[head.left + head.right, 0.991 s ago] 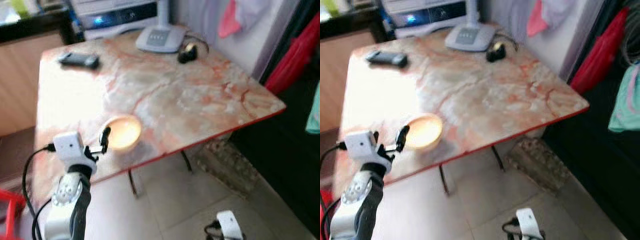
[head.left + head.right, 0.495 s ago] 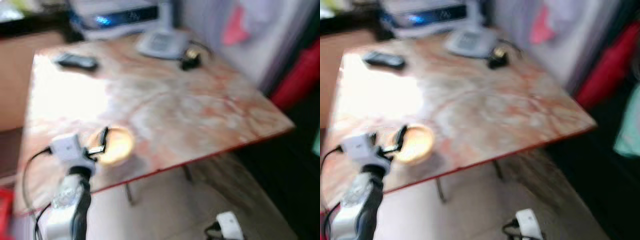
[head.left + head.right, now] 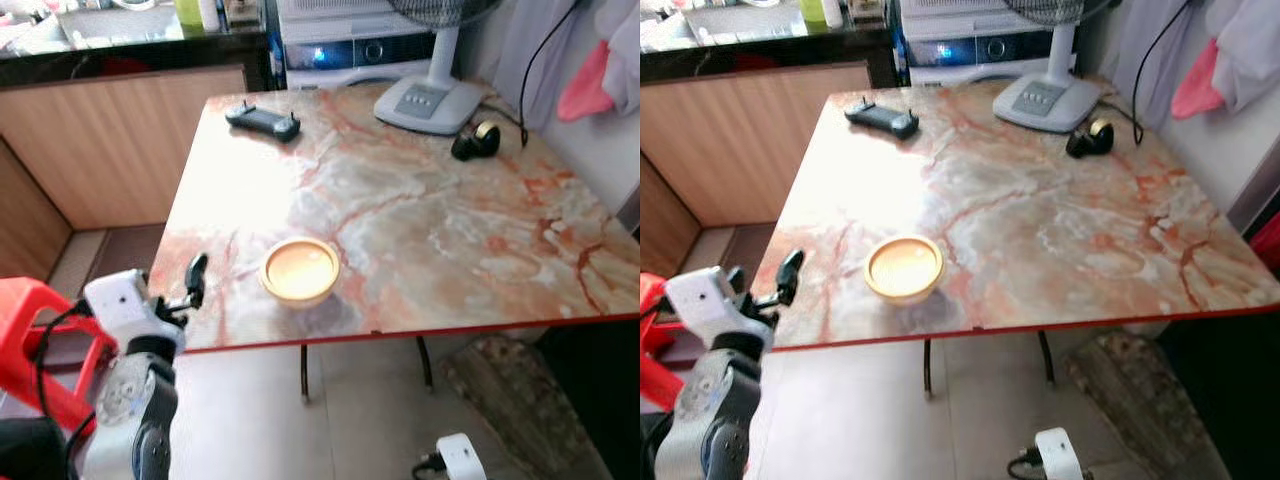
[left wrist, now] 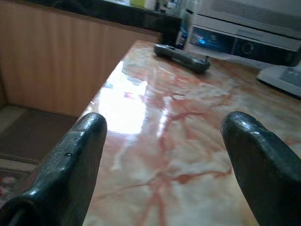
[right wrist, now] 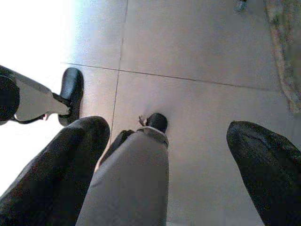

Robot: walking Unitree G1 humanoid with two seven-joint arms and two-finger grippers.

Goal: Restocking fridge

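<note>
Marble table (image 3: 420,230), yellow bowl (image 3: 300,270), no legible writing

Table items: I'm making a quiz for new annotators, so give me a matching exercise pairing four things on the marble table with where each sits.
Things:
1. bowl
2. remote
3. fan base
4. left gripper

Places:
A. far edge of the table, next to the small black and gold object
B. far left corner
C. at the near left edge, fingers open
D. near the front edge, left of centre

Pairs: 1-D, 2-B, 3-A, 4-C
</note>
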